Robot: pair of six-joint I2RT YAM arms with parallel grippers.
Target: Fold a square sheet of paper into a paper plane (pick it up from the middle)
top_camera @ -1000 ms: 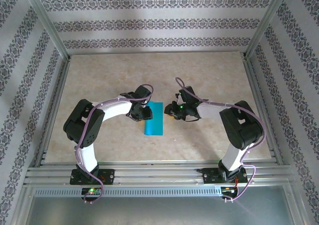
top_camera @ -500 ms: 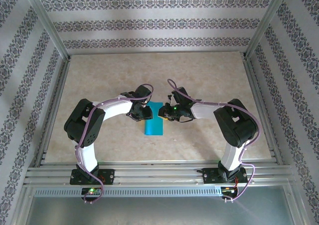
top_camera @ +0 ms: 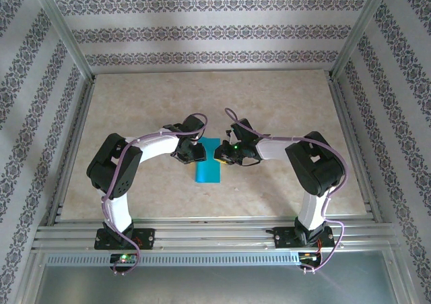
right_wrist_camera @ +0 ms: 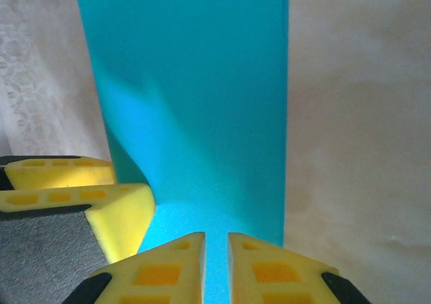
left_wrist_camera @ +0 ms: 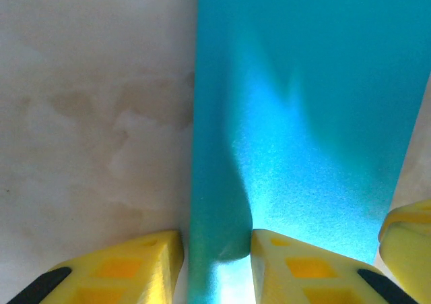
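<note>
The square sheet of paper (top_camera: 208, 164) lies on the table as a narrow teal-blue rectangle, folded in half. My left gripper (top_camera: 197, 153) stands at its upper left edge. In the left wrist view its jaws (left_wrist_camera: 215, 243) are open and straddle that edge of the paper (left_wrist_camera: 303, 115), one fingertip (left_wrist_camera: 135, 260) on the table and the other on the sheet. My right gripper (top_camera: 219, 154) stands at the upper right edge. Its jaws (right_wrist_camera: 215, 243) are nearly together, tips down on the paper (right_wrist_camera: 195, 88), with a thin slit between them.
The beige table top (top_camera: 283, 108) is bare around the sheet. Metal frame rails (top_camera: 202, 233) and patterned walls box the area in. The two grippers face each other closely; the left one's yellow fingers (right_wrist_camera: 101, 203) show in the right wrist view.
My right gripper has moved left onto the paper's right edge and its jaws have narrowed. The left gripper and the sheet have stayed put.
</note>
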